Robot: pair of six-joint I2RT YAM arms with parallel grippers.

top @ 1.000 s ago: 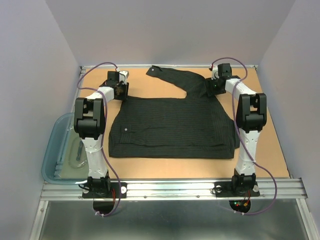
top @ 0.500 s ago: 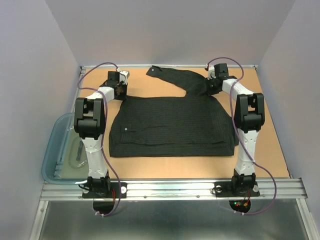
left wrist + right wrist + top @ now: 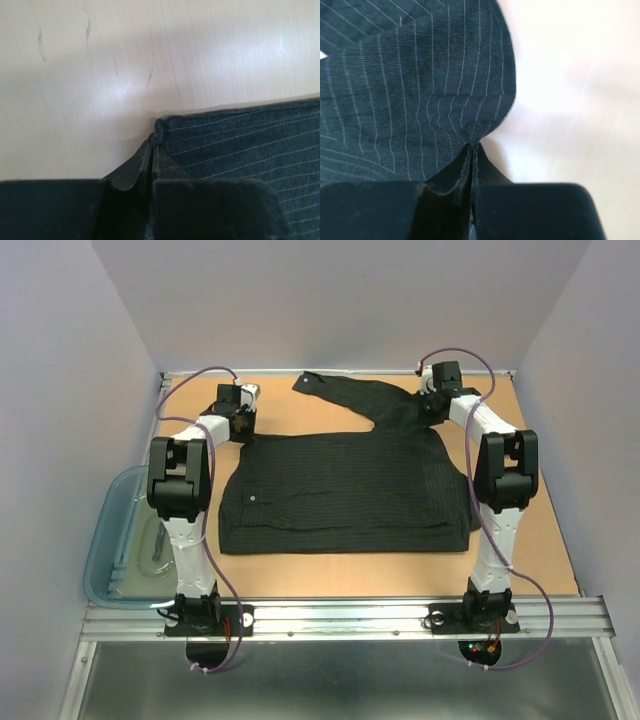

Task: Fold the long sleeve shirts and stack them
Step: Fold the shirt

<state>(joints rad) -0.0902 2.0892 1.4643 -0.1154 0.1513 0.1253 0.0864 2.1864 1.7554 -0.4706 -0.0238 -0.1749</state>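
Clamping left pincer (image 3: 151, 144) and right pincer (image 3: 471, 149) on far corners of shirt (image 3: 345, 490), risking thin grips slipping when lifting.

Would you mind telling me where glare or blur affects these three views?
Left wrist: soft glare patches on the table, left hand blurred up close. Right wrist: table washed out nearly white, pinstriped shirt sharp. Top external: evenly lit, no glare.
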